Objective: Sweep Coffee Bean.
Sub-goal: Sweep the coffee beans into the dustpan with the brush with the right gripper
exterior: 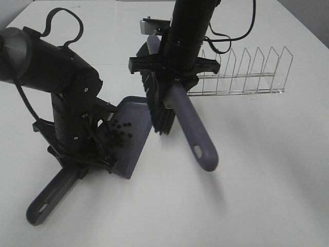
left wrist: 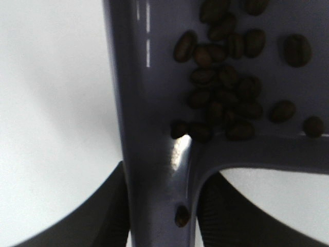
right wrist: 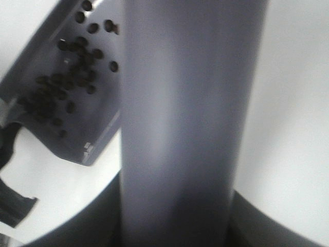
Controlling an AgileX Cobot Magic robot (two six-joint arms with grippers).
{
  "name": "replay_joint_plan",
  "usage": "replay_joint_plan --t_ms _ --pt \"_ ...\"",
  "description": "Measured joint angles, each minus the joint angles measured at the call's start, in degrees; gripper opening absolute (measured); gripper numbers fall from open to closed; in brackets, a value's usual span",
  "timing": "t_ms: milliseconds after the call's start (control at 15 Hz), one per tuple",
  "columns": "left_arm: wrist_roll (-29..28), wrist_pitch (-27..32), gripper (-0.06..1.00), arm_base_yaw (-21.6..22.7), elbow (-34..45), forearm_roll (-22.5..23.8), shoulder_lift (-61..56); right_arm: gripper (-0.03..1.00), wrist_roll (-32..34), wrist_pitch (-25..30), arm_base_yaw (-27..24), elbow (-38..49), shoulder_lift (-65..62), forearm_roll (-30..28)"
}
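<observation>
- White matte table [exterior: 267,195], carries everything in view.
- Black left arm [exterior: 51,67], bent down over the near-left of the table; black right arm [exterior: 190,25] comes down from the top centre.
- Thin silver wire rack [exterior: 247,72] with upright dividers, at the far right of the table, behind the right arm and well apart from the beans.
- Grey-purple plastic dustpan [exterior: 131,154], flat tray with low side walls. Its open edge points away from the left arm toward the brush, and its long handle runs back to the near-left.
- Brush [exterior: 195,128] with long grey-purple plastic handle and black bristles, held slanted. The bristles are just beside the dustpan's open edge; whether they touch it or the table, can't tell. The free handle end has a hang-hole and points to the near side.
- Left gripper [left wrist: 162,226], pinching the dustpan handle at its neck, one dark finger on each side.
- Right gripper [right wrist: 175,226], clamped tight on the brush handle, fingers on both sides.
- Small dark brown oval coffee beans [left wrist: 221,87], inside the dustpan tray, mostly bunched at the rear wall by the handle, a few scattered further out. One lone bean sits on the handle neck.
</observation>
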Motion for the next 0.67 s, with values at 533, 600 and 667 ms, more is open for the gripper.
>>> replay_joint_plan --t_ms 533,600,667 --pt "-0.34 -0.46 0.34 2.52 0.0 -4.13 -0.06 0.3 4.64 0.29 -2.64 9.22 -3.21 -19.82" --pt "0.34 -0.69 0.34 3.61 -0.06 -5.44 -0.06 0.3 4.7 0.29 -2.64 9.22 -3.21 -20.4" --pt "1.03 -0.8 0.34 4.58 -0.11 -6.53 -0.06 0.3 4.81 0.29 -2.64 9.22 -3.09 -20.91"
